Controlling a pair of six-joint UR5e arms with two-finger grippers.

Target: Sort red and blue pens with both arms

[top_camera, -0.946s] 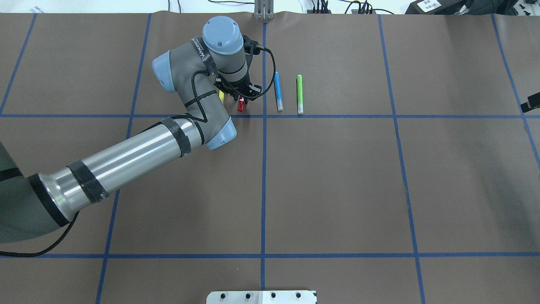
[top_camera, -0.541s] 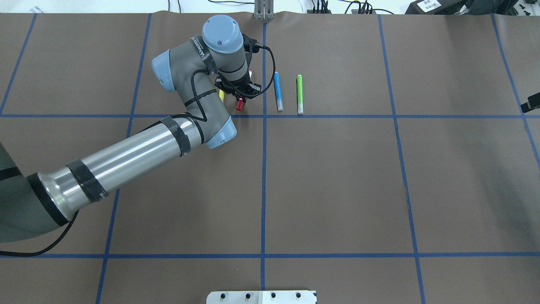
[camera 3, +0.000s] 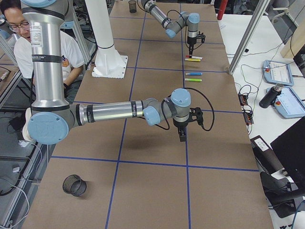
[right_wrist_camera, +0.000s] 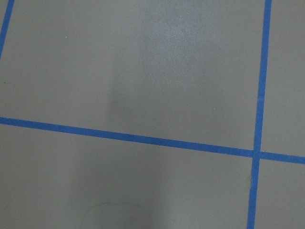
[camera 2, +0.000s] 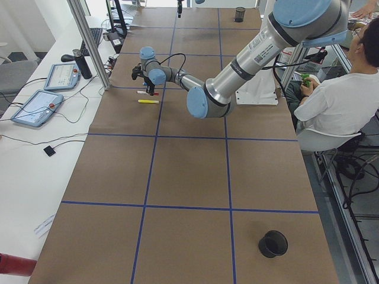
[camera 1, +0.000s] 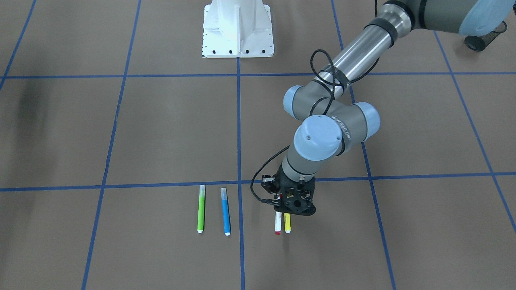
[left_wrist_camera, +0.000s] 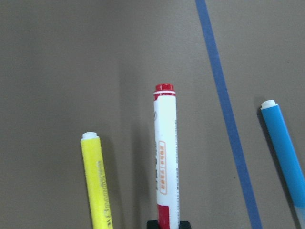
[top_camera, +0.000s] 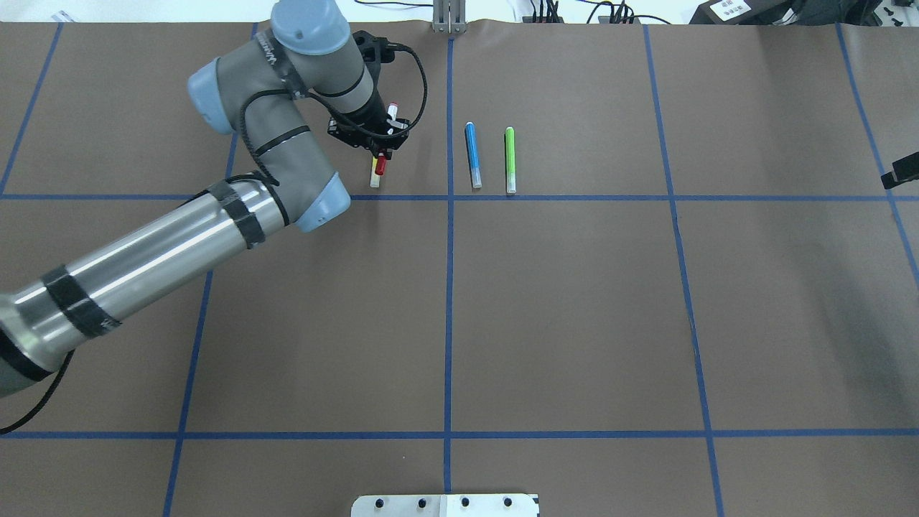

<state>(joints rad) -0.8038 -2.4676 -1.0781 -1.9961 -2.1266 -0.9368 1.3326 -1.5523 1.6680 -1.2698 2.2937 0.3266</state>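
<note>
The red pen [left_wrist_camera: 164,157], white-barrelled with a red cap, is held in my left gripper [top_camera: 379,146], which is shut on its capped end. It hangs level just above the table. Its cap [top_camera: 380,165] points toward the robot. The pen's white barrel [camera 1: 277,221] sticks out past the gripper, next to the yellow marker. The blue pen [top_camera: 472,154] lies on the table to the right of the gripper, apart from it. My right gripper [camera 3: 182,133] hovers over bare table far to the right. I cannot tell whether it is open or shut.
A yellow marker [left_wrist_camera: 97,181] lies beside the held pen. A lime-green marker [top_camera: 510,159] lies right of the blue pen. The white pedestal [camera 1: 238,28] stands at the robot's side. A black mesh cup [camera 2: 273,243] sits near the left end. A person [camera 2: 343,100] sits beside the table.
My left arm has swung left and away from the robot, carrying the red pen with it. The pen is now over the yellow marker's side. The blue pen has not moved.
</note>
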